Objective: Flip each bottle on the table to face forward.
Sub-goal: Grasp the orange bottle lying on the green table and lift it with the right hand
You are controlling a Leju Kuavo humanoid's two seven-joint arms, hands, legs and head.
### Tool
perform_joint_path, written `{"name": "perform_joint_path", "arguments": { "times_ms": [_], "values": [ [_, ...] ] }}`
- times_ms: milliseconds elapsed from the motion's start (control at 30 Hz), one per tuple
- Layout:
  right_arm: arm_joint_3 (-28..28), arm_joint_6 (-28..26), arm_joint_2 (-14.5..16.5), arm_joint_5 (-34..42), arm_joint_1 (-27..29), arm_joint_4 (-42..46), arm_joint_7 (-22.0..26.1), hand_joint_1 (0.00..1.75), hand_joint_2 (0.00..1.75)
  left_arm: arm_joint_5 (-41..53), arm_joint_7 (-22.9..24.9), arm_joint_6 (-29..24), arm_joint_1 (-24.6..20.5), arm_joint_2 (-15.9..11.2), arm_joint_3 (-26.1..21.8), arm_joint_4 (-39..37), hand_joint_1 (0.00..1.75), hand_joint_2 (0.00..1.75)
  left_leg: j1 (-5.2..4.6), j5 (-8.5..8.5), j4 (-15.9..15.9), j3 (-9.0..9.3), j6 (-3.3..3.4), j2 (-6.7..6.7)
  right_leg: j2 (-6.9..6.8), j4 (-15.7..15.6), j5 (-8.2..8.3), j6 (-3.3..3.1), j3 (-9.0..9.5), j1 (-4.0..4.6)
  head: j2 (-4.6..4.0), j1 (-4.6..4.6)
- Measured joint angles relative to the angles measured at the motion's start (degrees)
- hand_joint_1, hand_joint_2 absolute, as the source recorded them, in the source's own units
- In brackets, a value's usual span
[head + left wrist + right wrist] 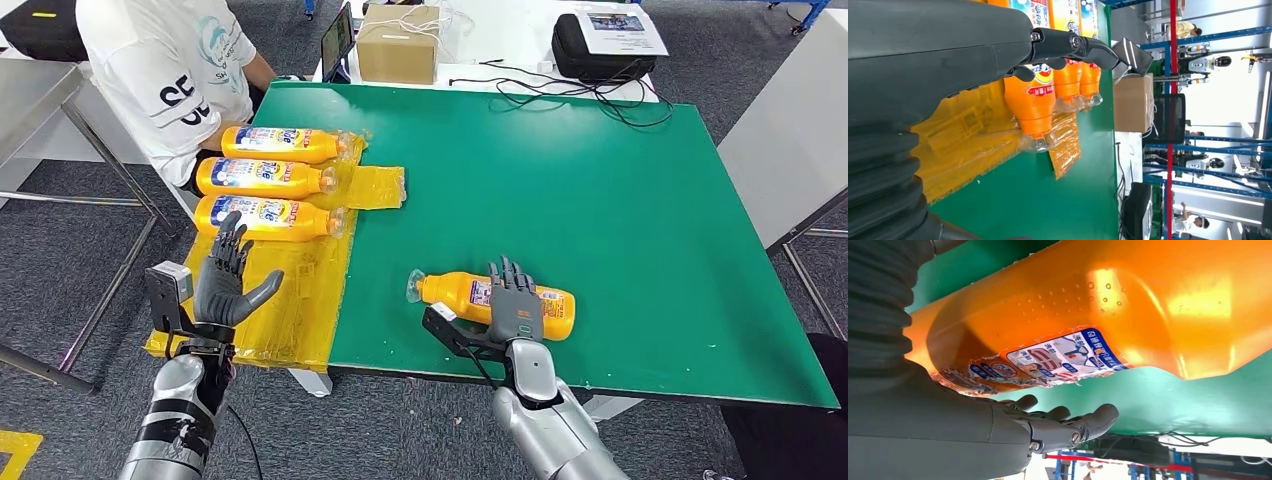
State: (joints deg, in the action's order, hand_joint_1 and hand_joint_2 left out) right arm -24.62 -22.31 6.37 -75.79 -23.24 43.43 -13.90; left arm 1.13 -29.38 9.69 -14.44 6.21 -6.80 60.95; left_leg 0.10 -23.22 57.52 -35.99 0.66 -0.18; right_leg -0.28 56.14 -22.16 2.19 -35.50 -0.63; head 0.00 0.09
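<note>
A green table (600,200) takes up the middle of the head view, with a yellow plastic sheet (300,290) draped over its left edge. One orange bottle (455,291) lies on its side in the lower middle of the frame, near the table's front edge, its clear cap pointing left. The right hand (513,303) lies across the top of this bottle, palm down, fingers straight and reaching over its labelled middle; they are not wrapped round it. In the right wrist view the fingers (1068,427) are stretched out beside the bottle's torn label, touching or just off the orange body; I cannot tell which, and the hand looks released rather than grasping.

Three more bottles (268,180) lie side by side on the yellow sheet at the left of the frame, labels up, caps pointing right. The left hand (232,280) hovers in the lower left, just below the nearest of the three, fingers spread and holding nothing.

A person in a white shirt (170,70) sits at the upper left. A cardboard box (398,45) and a black case (600,45) stand beyond the table's far edge, at the top of the frame.
</note>
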Motion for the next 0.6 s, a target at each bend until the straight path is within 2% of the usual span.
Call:
{"name": "perform_joint_path", "arguments": {
  "times_ms": [600],
  "values": [
    [2.3, 3.7, -1.7, -2.4, 0.1, 0.5, -2.2, 0.00, 1.75, -0.1, 0.1, 1.1, 0.5, 0.0, -0.5, 0.0, 0.00, 1.75, 0.00, 0.01, 0.0, 0.07, 0.01, -0.01, 0.00, 0.0, 0.01, 0.01, 0.09, 0.00, 0.00, -0.01]
  ]
}}
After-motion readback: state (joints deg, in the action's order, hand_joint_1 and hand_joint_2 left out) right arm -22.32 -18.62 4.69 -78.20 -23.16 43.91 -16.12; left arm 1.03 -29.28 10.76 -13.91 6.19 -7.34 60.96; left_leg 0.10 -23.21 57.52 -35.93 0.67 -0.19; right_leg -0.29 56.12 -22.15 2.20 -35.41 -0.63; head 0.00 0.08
